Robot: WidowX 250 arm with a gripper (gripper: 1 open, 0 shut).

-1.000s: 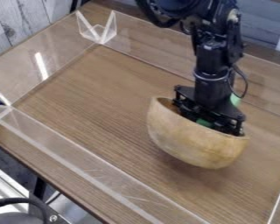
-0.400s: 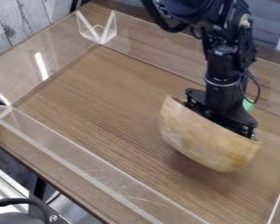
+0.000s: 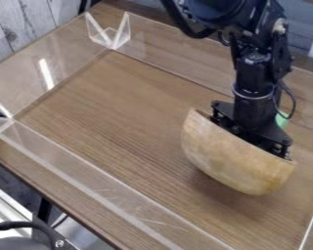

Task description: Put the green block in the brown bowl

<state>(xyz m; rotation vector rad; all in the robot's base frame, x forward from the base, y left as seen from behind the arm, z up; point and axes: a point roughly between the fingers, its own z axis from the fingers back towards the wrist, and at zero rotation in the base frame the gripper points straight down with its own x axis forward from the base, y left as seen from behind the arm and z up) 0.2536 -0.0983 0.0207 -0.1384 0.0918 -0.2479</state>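
Block (image 3: pixel 289 116), glimpsed as a green sliver beside the gripper (image 3: pixel 254 134), is largely hidden. The bowl (image 3: pixel 238 161) is tipped on edge under the downward-pointing gripper; its hold cannot be told. The bowl could be knocked over or roll away.

the hand (image 3: pixel 253 128) points down into the tilted brown bowl (image 3: pixel 238 161) on the wooden table (image 3: pixel 107 127).
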